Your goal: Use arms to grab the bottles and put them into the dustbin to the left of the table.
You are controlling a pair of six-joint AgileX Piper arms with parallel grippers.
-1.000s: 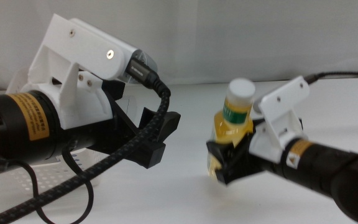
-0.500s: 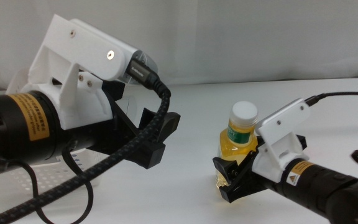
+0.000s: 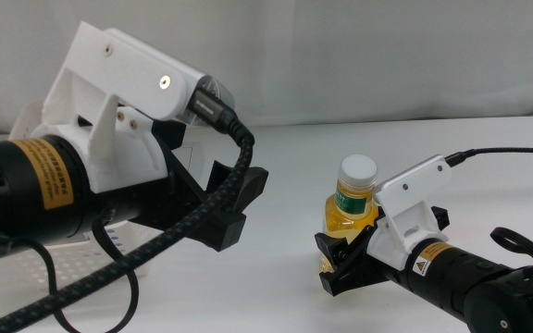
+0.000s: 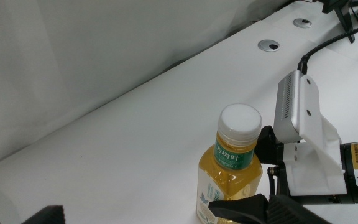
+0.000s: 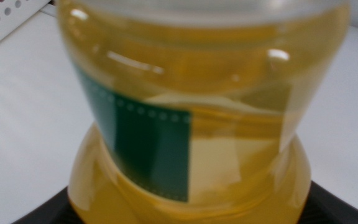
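My right gripper (image 3: 343, 261) is shut on the lower body of a yellow-liquid bottle (image 3: 353, 205) with a white cap and green neck band. The bottle is upright and low at the table (image 3: 359, 139); whether its base touches I cannot tell. In the right wrist view the bottle (image 5: 191, 124) fills the picture, with dark jaw edges at its base. The left wrist view shows the bottle (image 4: 232, 171) beside the right arm's white housing (image 4: 303, 134). My left gripper (image 3: 243, 205) hangs open and empty, left of the bottle. The white perforated dustbin (image 3: 35, 270) sits at the lower left, mostly hidden by the left arm.
Two round cable grommets (image 4: 269, 45) are set in the far tabletop. A loose black cable (image 3: 526, 242) loops behind the right arm. A grey-white wall closes the back. A perforated basket corner (image 5: 5, 15) shows behind the bottle.
The right gripper has come down and a little toward the camera with the bottle in it. The left arm has stayed still.
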